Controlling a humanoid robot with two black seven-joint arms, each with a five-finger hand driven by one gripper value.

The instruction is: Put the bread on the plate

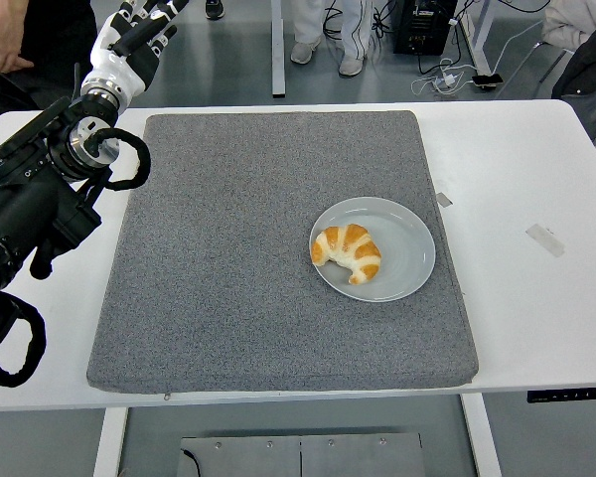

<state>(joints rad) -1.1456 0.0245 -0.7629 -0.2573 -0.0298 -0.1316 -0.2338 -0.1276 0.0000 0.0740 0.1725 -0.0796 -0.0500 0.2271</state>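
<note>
Bread (346, 252) lies on grey plate (402, 248), left half of it. Plate sits on grey mat (228, 258), right of centre, mat on white tabletop (536, 179). Left hand (134, 40) raised beyond tabletop's far-left corner, fingers loosely spread, grasping nothing. Person (10, 40) stands top left.

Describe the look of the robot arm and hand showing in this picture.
Only the left arm shows. It is built of bulky black segments with round silver-ringed joints, and black cables loop out beside the forearm and near the picture's lower left. At the wrist a metal ring joins it to the left hand, which has a white shell and dark fingers.
</note>
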